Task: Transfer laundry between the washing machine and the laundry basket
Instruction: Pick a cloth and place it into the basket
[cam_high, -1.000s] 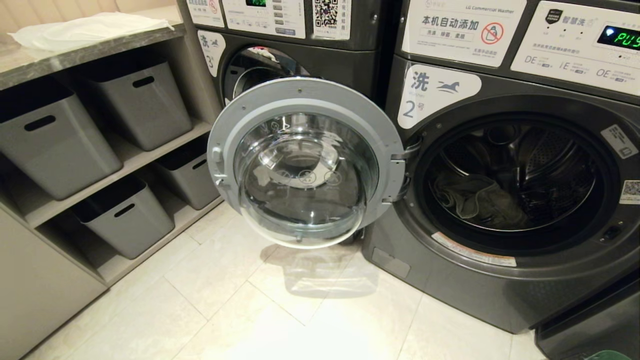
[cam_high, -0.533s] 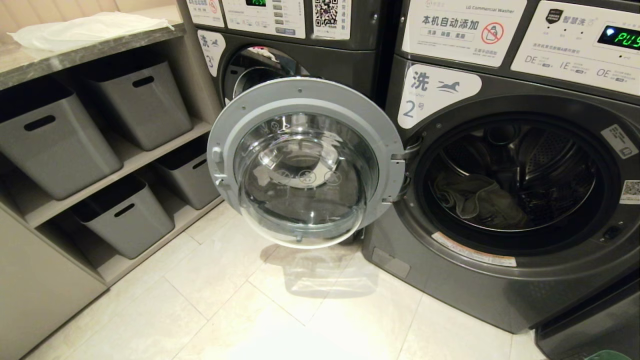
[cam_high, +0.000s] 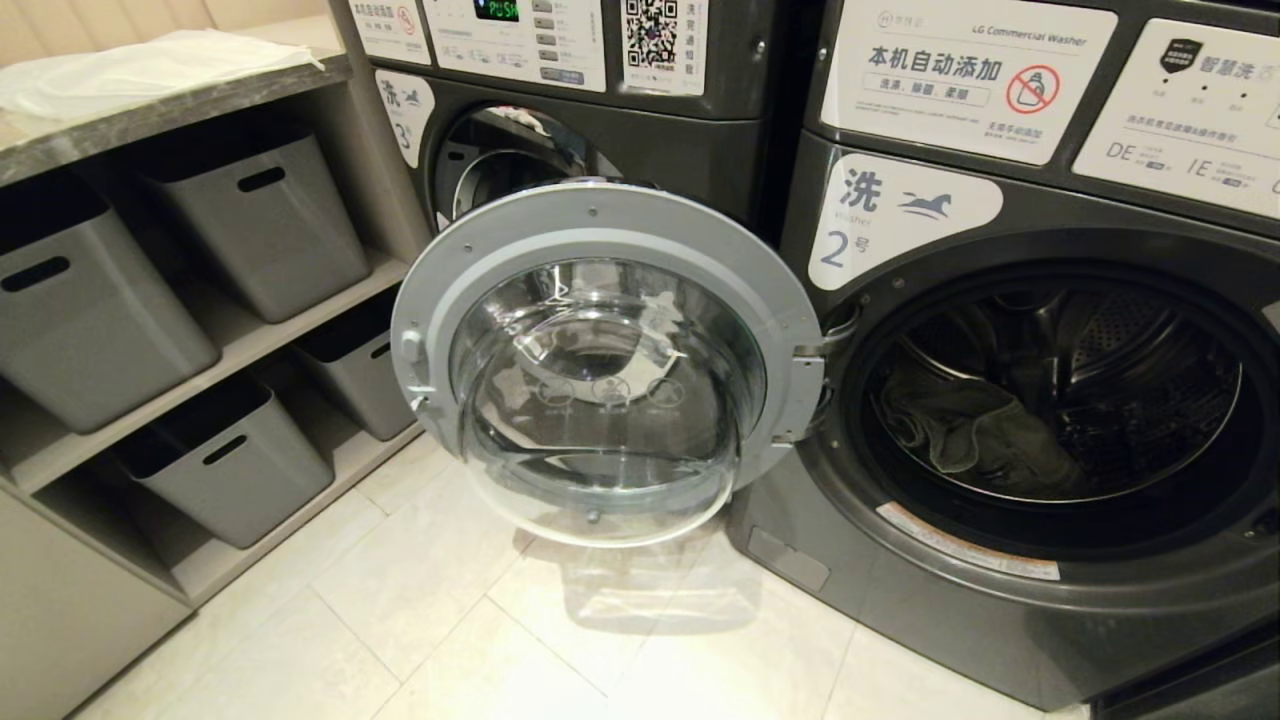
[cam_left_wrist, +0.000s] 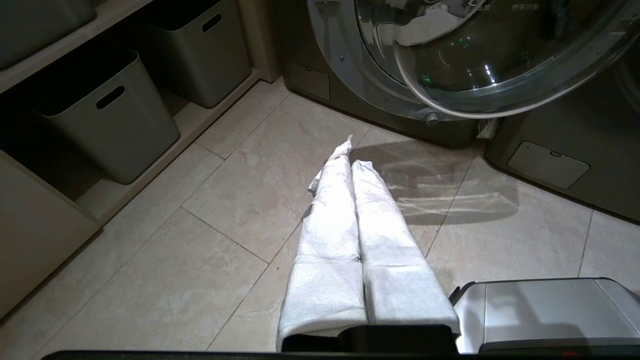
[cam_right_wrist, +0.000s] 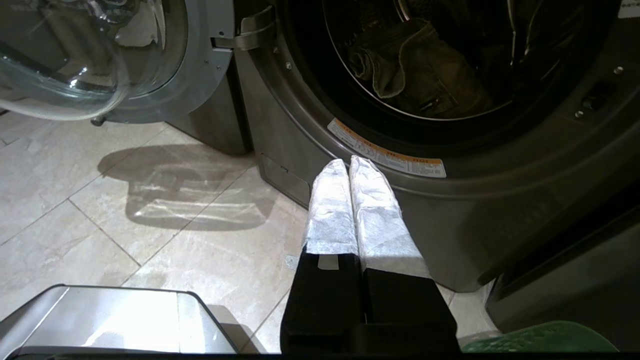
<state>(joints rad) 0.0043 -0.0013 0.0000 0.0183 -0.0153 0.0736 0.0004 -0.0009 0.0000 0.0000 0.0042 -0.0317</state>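
The washing machine (cam_high: 900, 560) marked 2 stands on the right with its round door (cam_high: 610, 350) swung wide open to the left. Inside the drum lies the laundry (cam_high: 975, 435), a crumpled olive-grey cloth, also seen as the laundry (cam_right_wrist: 415, 70) in the right wrist view. My right gripper (cam_right_wrist: 350, 162) is shut and empty, low before the washer's front lip. My left gripper (cam_left_wrist: 350, 152) is shut and empty above the floor tiles, below the open door (cam_left_wrist: 450, 65). A green edge of the laundry basket (cam_right_wrist: 545, 340) shows at my right side. Neither arm shows in the head view.
A like machine marked 3 (cam_high: 600, 130) stands behind the open door. Grey bins (cam_high: 260, 220) fill the shelves on the left, with white cloth (cam_high: 140, 65) on the countertop. My base's grey corner (cam_left_wrist: 545, 312) shows near the floor tiles (cam_high: 440, 620).
The whole head view has shifted: the washers and shelves now sit lower and a little larger, so the camera moved. The laundry stays as it was; both grippers stay shut but have moved a little.
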